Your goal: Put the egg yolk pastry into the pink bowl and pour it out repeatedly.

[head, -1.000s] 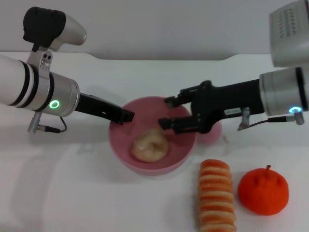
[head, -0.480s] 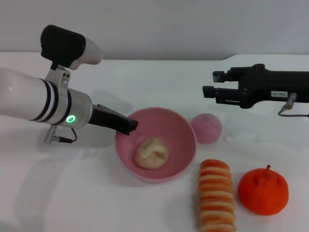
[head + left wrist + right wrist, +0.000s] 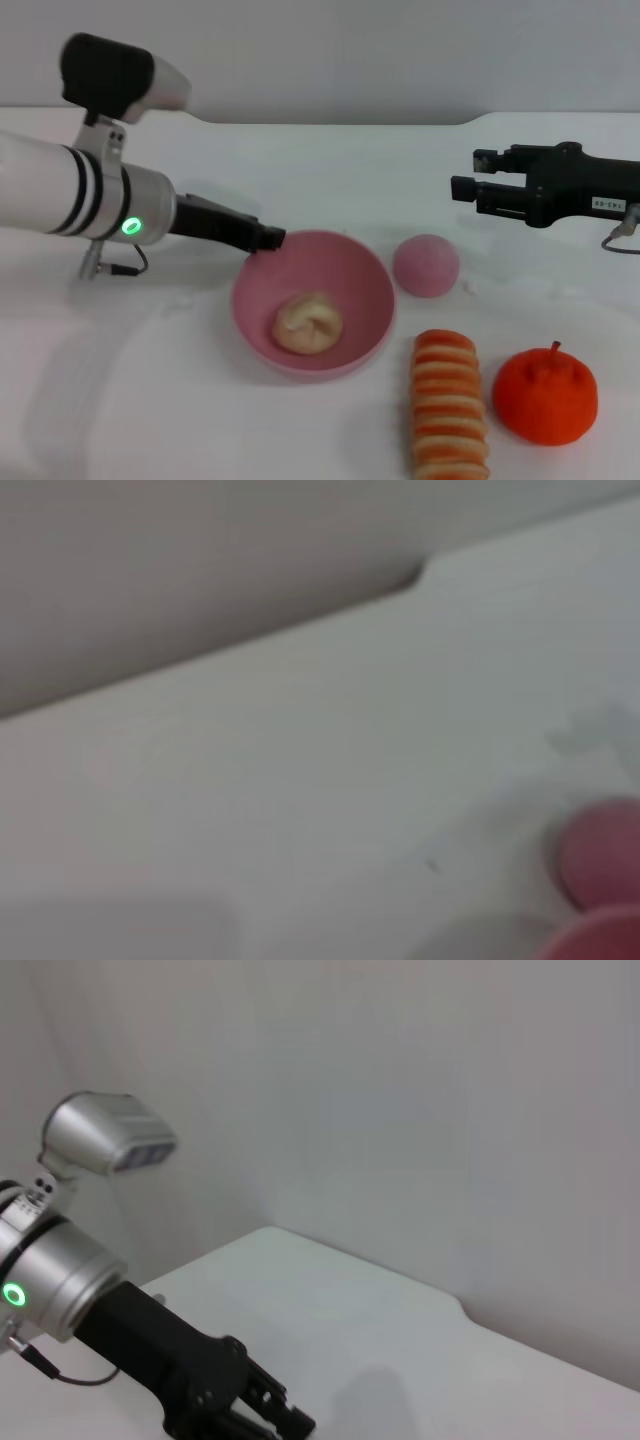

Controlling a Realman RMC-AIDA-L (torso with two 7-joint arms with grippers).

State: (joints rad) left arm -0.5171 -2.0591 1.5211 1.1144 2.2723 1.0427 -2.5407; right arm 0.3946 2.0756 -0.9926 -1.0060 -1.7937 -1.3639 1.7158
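The pink bowl [image 3: 352, 270] stands on the white table at the centre of the head view. The pale beige egg yolk pastry [image 3: 308, 322] lies inside it on the bottom. My left gripper [image 3: 264, 238] is at the bowl's left rim and opening. A blurred bit of the bowl's rim [image 3: 600, 942] shows in the left wrist view. My right gripper [image 3: 472, 174] is open and empty, held above the table to the right of the bowl and well apart from it. The right wrist view shows my left arm and its gripper [image 3: 268, 1412].
A small pink dome [image 3: 427, 265] sits just right of the bowl and also shows in the left wrist view [image 3: 598, 852]. A striped orange-and-cream bread roll [image 3: 450, 405] and an orange fruit [image 3: 545, 394] lie at the front right.
My right gripper has pulled back from over the bowl to the right, leaving the pastry in the bowl. The left arm and the bowl have shifted slightly.
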